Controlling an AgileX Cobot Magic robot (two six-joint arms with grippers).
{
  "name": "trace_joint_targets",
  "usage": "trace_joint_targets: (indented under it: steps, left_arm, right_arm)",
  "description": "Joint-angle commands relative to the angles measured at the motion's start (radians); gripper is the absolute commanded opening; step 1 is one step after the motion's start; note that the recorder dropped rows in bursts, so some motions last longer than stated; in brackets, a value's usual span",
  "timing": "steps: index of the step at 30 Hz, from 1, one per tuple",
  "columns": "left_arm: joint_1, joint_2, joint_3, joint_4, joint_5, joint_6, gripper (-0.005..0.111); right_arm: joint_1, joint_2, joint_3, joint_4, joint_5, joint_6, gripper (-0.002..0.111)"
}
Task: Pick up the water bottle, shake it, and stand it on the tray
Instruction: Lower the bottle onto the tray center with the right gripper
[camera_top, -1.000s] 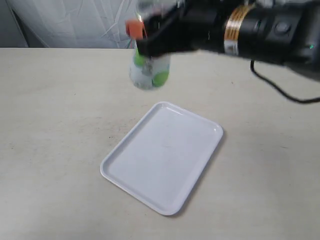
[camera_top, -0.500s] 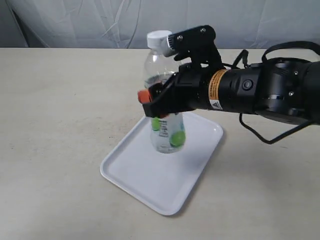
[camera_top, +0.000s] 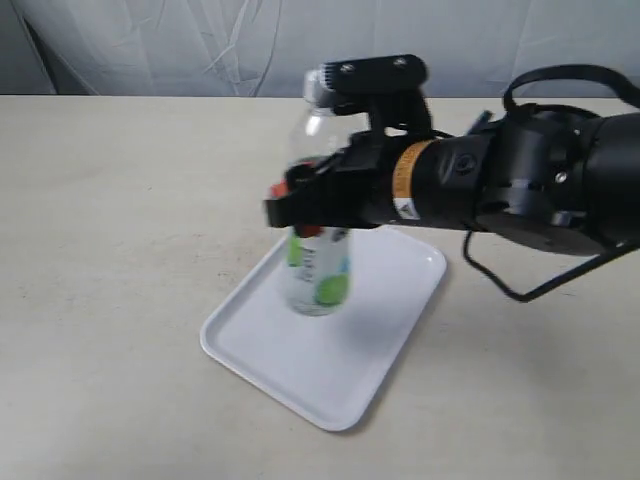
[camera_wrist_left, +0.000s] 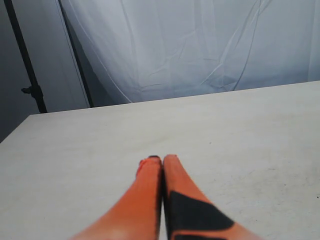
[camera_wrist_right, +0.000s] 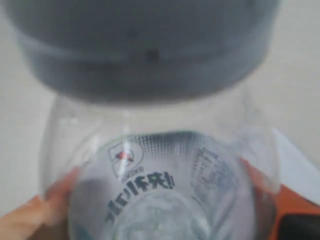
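Table (camera_top: 100, 250): pale beige top, fills the exterior view; a white draped curtain (camera_top: 200, 40) hangs behind it.

Right arm (camera_top: 520, 185): black, with an orange band, reaching in from the right across the middle of the exterior view, cable looping below it.

Tray (camera_top: 375, 375): white, flat on the table, set at an angle, near centre.

Water bottle (camera_top: 318, 278): upright over the tray's middle, inside the rim line. The lower body and its green-marked label are motion-blurred; the base looks to be at or just above the tray surface, contact not resolvable.

Right gripper (camera_top: 303, 207): clamped across the bottle's middle, above the label. In the right wrist view, looking down the bottle, the orange fingers (camera_wrist_right: 30, 215) press on either side of the clear wall.

Cap (camera_top: 314, 84): white, at the top of the bottle, partly behind the black wrist housing.

Left gripper (camera_wrist_left: 162, 161): orange fingers pressed together, nothing between them, held above bare table well away from the tray.
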Motion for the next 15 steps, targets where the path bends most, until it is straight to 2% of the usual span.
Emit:
trace_joint_targets:
  steps: [1,6,8,11,15]
  left_arm:
    - [-0.007,-0.004,0.003,-0.001,-0.012,-0.003,0.002]
    - [-0.007,-0.004,0.003,-0.001,-0.012,-0.003,0.002]
    - [-0.007,-0.004,0.003,-0.001,-0.012,-0.003,0.002]
    - [-0.007,-0.004,0.003,-0.001,-0.012,-0.003,0.002]
    - [-0.007,-0.004,0.003,-0.001,-0.012,-0.003,0.002]
  right_arm:
    - [0.089,-0.004,-0.015,0.003,-0.202,-0.068,-0.001]
    - [0.008,-0.004,-0.015,0.039,0.16,-0.114,-0.001]
    - [-0.024,-0.004,-0.015,0.039,0.221,-0.114,-0.001]
    - [-0.035,-0.007,-0.015,0.039,0.194,-0.114,-0.001]
    - [-0.035,-0.008,-0.015,0.01,-0.013,-0.124,-0.001]
